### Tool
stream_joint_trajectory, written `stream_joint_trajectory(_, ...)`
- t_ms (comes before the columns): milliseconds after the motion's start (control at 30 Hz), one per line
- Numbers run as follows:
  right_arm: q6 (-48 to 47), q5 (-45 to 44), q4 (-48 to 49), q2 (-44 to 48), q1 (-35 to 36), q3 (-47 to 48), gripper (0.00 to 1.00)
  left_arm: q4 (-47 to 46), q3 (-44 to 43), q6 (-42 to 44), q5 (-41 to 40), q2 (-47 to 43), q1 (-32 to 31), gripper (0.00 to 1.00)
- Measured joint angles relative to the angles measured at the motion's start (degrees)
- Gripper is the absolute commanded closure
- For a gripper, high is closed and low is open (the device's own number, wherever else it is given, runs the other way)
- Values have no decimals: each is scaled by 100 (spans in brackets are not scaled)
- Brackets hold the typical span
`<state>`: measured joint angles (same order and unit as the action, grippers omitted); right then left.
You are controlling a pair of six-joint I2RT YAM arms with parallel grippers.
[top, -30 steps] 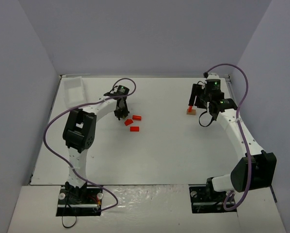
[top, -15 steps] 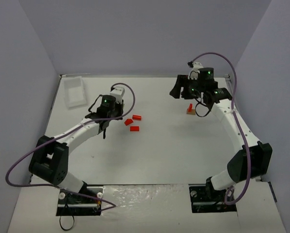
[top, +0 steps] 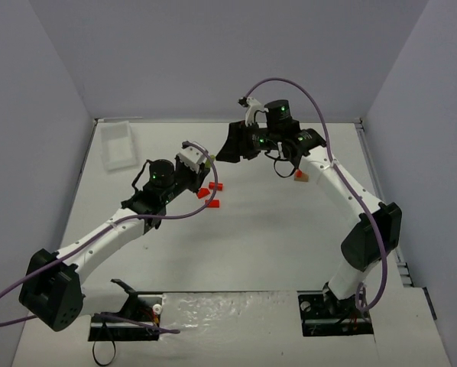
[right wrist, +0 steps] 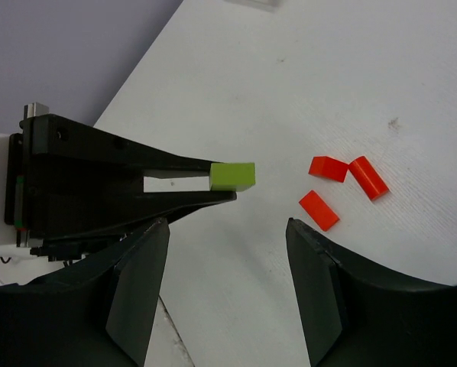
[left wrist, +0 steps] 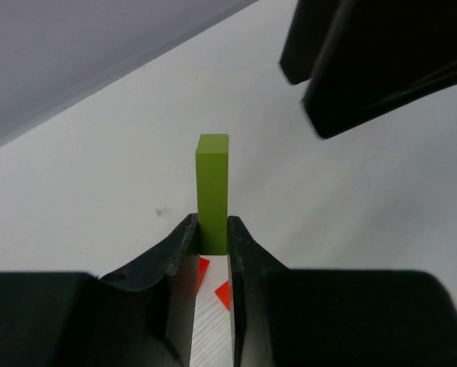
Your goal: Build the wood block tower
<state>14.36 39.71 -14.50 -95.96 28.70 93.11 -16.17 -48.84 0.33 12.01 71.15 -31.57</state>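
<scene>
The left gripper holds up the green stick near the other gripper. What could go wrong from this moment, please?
1. The left gripper pinches the green stick only at its lower end. Most of it stands free, so a push from the open right gripper may tilt it or pull it out.
2. The two grippers are close together, so a small error could make them collide.
3. Loose red blocks lie below, and a dropped stick could scatter them.

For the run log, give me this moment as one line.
left tool: shut on green stick | right tool: open, facing stick | three red blocks: loose on table
</scene>
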Motion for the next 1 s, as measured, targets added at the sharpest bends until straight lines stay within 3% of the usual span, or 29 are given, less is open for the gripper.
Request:
stream_joint_trajectory(500,82,80,6,-214,178,93,48,-320,0,78,192,-52,-370,100)
stream_joint_trajectory(633,84,78,6,-214,178,93,56,-372,0,76,194,-47,-402,99)
stream_joint_trajectory(800,88,71,6,-216,178,93,77,-384,0,76,188,-41,-415,98)
stream_joint_trajectory(900,88,19,8,-216,174,84,90,-402,0,73,165,-36,-420,92)
stream_joint_trajectory(967,73,7,14,-214,176,61,93,-409,9,73,157,-24,-429,78)
stream_joint_trajectory(1000,73,5,22,-212,176,39,94,-410,21,73,154,-22,-432,66)
